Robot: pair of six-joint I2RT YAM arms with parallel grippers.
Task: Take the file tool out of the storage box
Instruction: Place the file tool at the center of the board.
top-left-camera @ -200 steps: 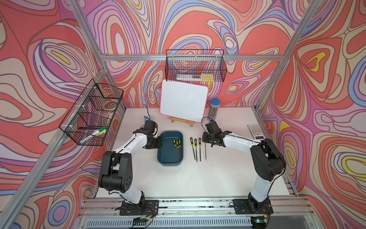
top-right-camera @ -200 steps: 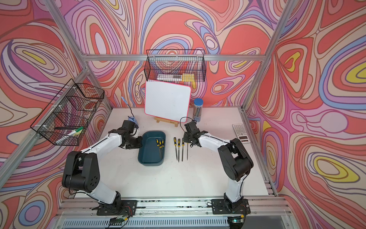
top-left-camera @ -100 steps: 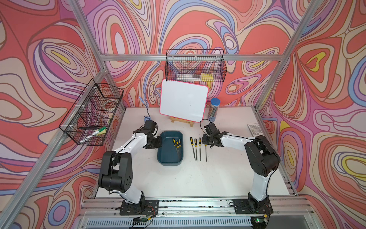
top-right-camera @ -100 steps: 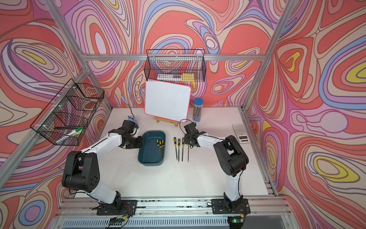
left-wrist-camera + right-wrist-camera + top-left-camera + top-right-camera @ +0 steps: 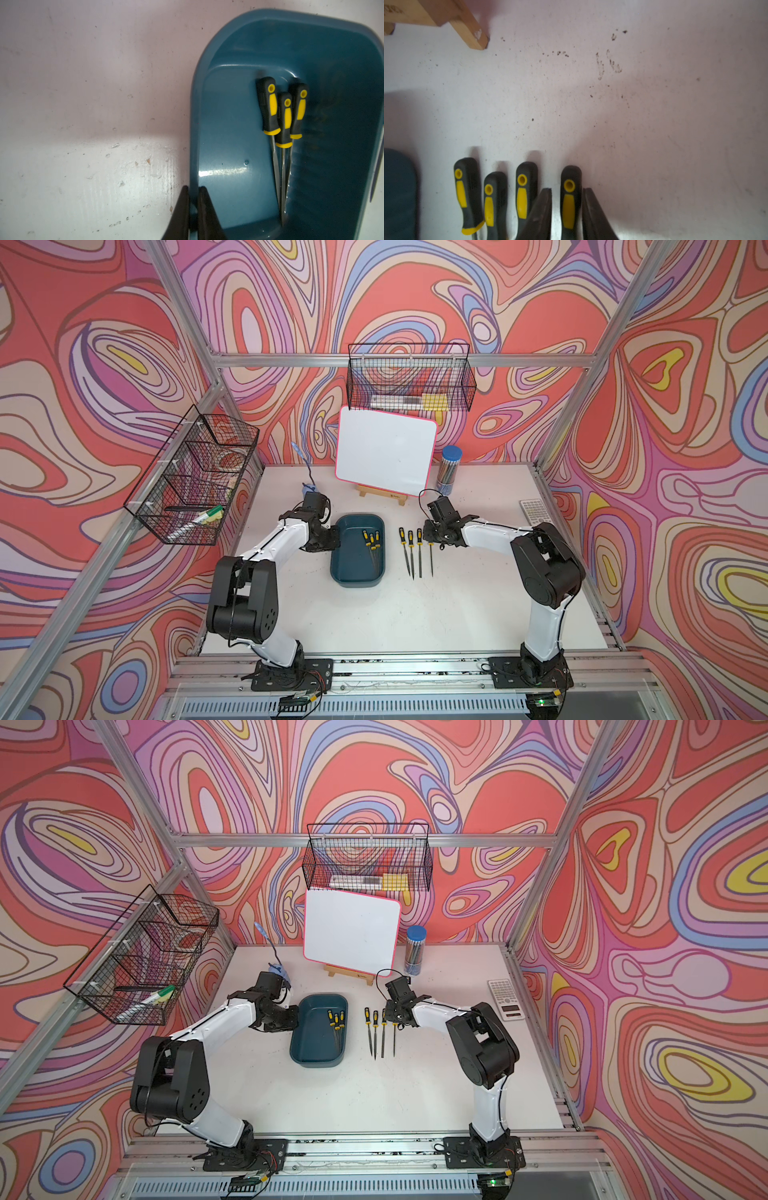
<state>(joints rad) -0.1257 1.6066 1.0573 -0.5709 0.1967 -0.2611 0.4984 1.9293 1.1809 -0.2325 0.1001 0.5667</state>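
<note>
Currently the table (image 5: pixel 415 614) is offering wide open room across its near half and its right side, out to the metal frame rails, while the far edge is crowded. A whiteboard (image 5: pixel 386 456) is leaning on a wooden easel (image 5: pixel 467 27) behind the work area. A pencil jar (image 5: pixel 449 468) is standing beside it, and a calculator (image 5: pixel 536 512) is lying near the right edge, close beside the right arm's elbow. The storage box (image 5: pixel 353 568) is sitting mid-table, with three boxed files (image 5: pixel 284 116) lying together inside, toward its right wall. The left gripper (image 5: pixel 193 189) is clenching the box's left wall, one finger inside and one outside. Just right of the box, four more files are lying on the table in a row, handles toward the back. The right gripper (image 5: pixel 566 190) is straddling the handle of the outermost file (image 5: pixel 569 207), the one farthest from the box. Its fingers (image 5: pixel 542 212) are standing released, with a thin gap showing on either side of the handle. The three neighbouring files (image 5: pixel 492 199) are lying close beside the inner finger.
</note>
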